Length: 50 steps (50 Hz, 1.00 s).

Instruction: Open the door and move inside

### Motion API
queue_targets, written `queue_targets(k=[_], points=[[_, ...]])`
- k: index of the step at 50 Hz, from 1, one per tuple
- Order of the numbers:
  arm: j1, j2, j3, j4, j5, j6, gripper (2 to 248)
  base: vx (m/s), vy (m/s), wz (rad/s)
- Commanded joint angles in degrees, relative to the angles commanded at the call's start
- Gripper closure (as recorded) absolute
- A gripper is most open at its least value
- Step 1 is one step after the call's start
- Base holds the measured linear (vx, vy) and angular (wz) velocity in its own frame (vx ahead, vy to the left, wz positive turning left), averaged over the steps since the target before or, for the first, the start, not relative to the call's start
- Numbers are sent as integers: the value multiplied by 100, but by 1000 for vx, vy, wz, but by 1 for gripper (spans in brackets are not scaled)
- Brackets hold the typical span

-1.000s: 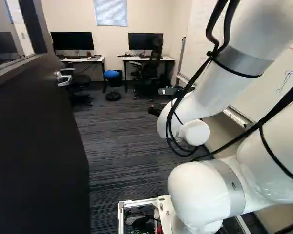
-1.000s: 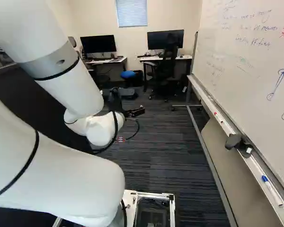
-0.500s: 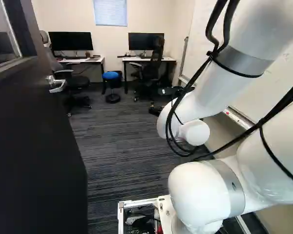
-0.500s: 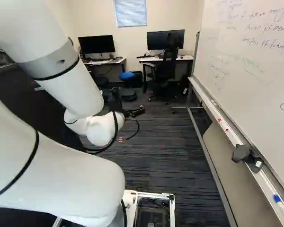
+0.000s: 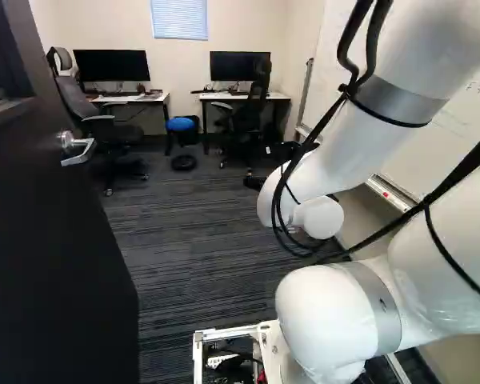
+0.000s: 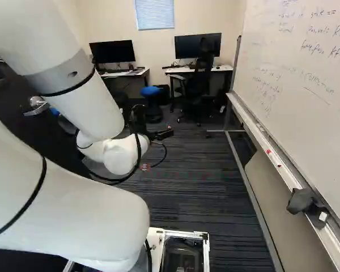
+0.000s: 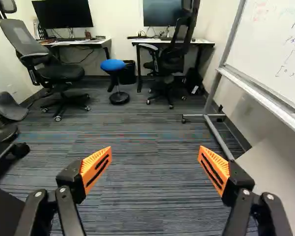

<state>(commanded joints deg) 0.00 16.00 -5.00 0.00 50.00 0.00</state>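
The smooth, dark door (image 5: 56,256) stands open, filling the left side of the left base view, its shiny metal handle (image 5: 78,150) at upper left. The end effector (image 6: 161,134), near the middle of the right base view, has its ribbed orange pads (image 7: 91,163) spread wide above striped carpet (image 7: 137,196). The base has moved; the rounded, glossy arm (image 5: 344,144) keeps its pose.

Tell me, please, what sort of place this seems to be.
It looks like a small shared office: there are desks with monitors, wheeled office chairs, and a whiteboard with handwriting on it.
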Motion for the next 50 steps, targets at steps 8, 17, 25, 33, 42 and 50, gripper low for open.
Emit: queue_targets(k=[8,17,25,33,42,50], points=[[0,0,0,0,0,0,3,174,2,-15],[0,0,0,0,0,0,3,178,0,-15],[0,0,0,0,0,0,3,179,2,-9],[0,0,0,0,0,0,3,177,3,-13],[0,0,0,0,0,0,3,172,0,-12],[0,0,0,0,0,0,3,176,1,-12]])
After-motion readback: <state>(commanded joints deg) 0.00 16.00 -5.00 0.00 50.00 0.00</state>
